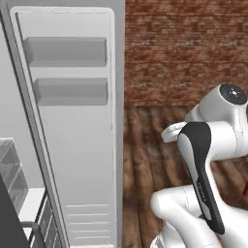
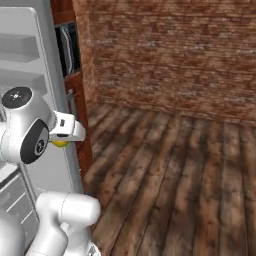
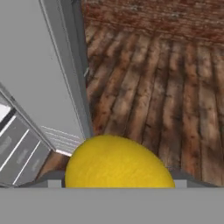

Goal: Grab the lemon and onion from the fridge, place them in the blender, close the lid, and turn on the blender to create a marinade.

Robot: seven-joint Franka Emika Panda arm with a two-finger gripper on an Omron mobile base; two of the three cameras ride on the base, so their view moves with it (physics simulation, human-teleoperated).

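Note:
My gripper [image 3: 116, 183] is shut on the lemon [image 3: 118, 162], a yellow rounded fruit that bulges up between the two fingertips at the bottom of the hand view. From the right base view the lemon [image 2: 60, 143] peeks out under the white hand, held in the air beside the fridge door's edge. The fridge [image 1: 77, 131] stands open, and its pale door with two grey shelves faces the left base view. The same door [image 3: 39, 70] runs down the left of the hand view. The onion, the blender and the lid are out of view.
Wooden plank floor [image 2: 175, 170] spreads to the right, up to a red brick wall [image 2: 170, 55]. A dark built-in unit [image 2: 67, 47] sits behind the door. Wire racks and grey drawers [image 1: 12, 177] show inside the fridge at lower left.

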